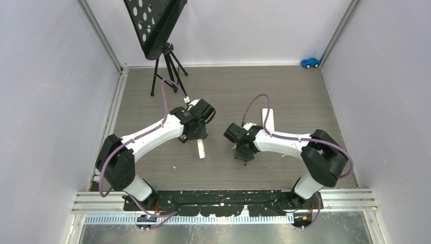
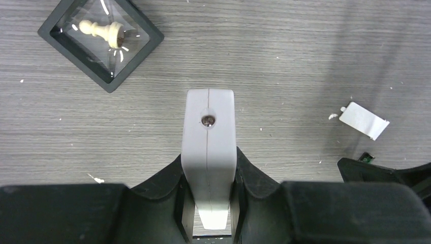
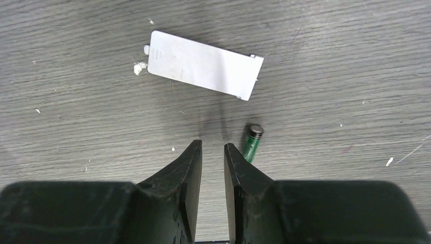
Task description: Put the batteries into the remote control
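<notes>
Though hidden overhead, green battery (image 3: 252,143) shows beside right hand (image 3: 212,146).

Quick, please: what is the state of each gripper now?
Left gripper: closed on the remote control.
Right gripper: slightly open, holding nothing; a green battery lies beside it.

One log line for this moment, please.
left hand: holds remote | right hand: empty, beside green battery | cover: on table
</notes>
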Motion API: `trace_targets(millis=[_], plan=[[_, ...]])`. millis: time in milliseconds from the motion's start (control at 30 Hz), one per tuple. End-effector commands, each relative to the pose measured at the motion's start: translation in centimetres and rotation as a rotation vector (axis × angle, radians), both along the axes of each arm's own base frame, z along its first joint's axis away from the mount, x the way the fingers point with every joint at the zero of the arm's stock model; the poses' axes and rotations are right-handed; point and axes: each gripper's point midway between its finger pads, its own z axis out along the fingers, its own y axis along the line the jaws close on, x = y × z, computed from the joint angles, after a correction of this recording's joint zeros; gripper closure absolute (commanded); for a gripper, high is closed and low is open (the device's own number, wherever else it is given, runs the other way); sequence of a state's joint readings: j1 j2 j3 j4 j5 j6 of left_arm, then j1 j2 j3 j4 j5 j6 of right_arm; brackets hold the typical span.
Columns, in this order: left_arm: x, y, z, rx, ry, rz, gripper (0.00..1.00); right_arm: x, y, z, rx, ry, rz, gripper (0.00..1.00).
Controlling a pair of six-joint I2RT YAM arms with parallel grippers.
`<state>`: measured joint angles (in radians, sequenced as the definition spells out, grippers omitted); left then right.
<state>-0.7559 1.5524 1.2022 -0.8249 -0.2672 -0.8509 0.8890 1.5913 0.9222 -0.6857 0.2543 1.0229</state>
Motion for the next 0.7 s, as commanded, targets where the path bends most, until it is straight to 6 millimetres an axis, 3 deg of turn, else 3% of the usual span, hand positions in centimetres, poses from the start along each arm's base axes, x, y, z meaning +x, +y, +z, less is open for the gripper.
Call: trace_targets(millis=[0, 233, 467, 667], plan=[[1.0, -1.1, 2.2, -0.097, -0.087, -0.052, 1.0, 0.9, 0.2, 1.4, -0.012, -0.055, 0.01, 0.71], [0.8, -1.1, 2.6, -0.135, -0.111, -0.091, 1.0, 1.1, 0.0, 4.1, 0.024, -0.121, 0.002, 0.68], [0.5, -1.2, 2.5, -0.157, -0.111, -0.109, 1.0, -0.7, -5.8, 4.2, -0.136, -0.13, -0.163, 0.47], [0.3, -1.3, 2.1, -0.161, -0.098, -0.122, 1.0, -2.6, -8.6, 2.7, -0.136, -0.107, -0.257, 0.33]])
